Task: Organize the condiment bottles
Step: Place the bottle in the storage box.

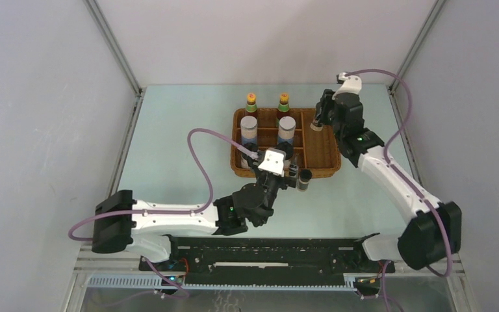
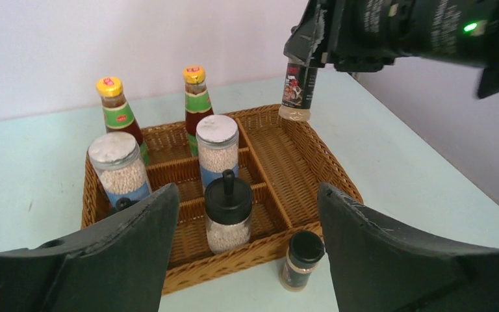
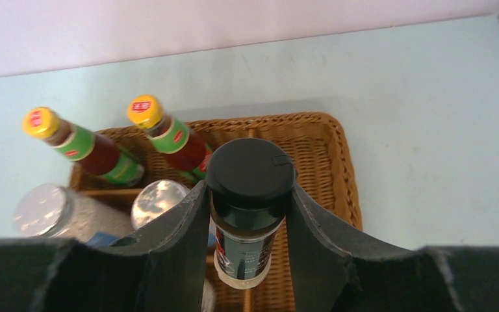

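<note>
My right gripper (image 1: 319, 117) is shut on a tiny dark bottle (image 3: 249, 214) and holds it upright above the right side of the brown wicker tray (image 1: 328, 170); the bottle also shows in the left wrist view (image 2: 298, 88). My left gripper (image 1: 292, 171) is open and empty, just before the tray's front edge. A second tiny dark bottle (image 2: 301, 260) stands on the table in front of the tray. In the tray stand two yellow-capped sauce bottles (image 2: 118, 110) (image 2: 197, 97), two silver-topped shakers (image 2: 121, 169) (image 2: 217, 151) and a white black-capped bottle (image 2: 228, 218). Another black cap (image 2: 123, 203) peeks from behind my left finger.
The tray's long right compartment (image 2: 289, 162) holds nothing. Grey walls close the table on the left, right and back. The right arm (image 1: 390, 172) reaches over the table's right side; the left arm (image 1: 169, 218) lies along the near edge.
</note>
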You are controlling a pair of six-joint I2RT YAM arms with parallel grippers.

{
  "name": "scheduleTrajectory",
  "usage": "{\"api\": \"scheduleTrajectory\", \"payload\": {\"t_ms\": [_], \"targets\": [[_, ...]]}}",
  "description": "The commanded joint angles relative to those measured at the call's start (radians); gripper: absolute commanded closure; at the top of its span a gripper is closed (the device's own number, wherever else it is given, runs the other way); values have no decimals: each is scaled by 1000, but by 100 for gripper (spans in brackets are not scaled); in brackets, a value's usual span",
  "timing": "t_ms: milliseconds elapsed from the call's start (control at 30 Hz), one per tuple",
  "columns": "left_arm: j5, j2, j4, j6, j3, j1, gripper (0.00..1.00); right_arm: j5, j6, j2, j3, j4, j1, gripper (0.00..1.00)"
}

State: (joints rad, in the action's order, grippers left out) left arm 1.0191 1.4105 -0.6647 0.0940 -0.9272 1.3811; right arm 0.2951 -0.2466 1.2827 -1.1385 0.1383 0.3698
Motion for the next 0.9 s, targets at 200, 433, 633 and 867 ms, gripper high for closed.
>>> {"api": "scheduleTrajectory", "payload": {"t_ms": [200, 433, 633, 867], "targets": [[36, -113, 37, -178, 117, 4, 18, 151, 323, 284, 59, -561, -3, 100], [25, -129, 36, -201, 149, 4, 18, 174, 429, 472, 56, -786, -8, 100], [15, -142, 17, -208, 179, 1, 19, 170, 449, 579, 13, -830, -23, 100], [9, -151, 14, -220, 198, -10, 18, 160, 433, 647, -39, -829, -40, 100]]}}
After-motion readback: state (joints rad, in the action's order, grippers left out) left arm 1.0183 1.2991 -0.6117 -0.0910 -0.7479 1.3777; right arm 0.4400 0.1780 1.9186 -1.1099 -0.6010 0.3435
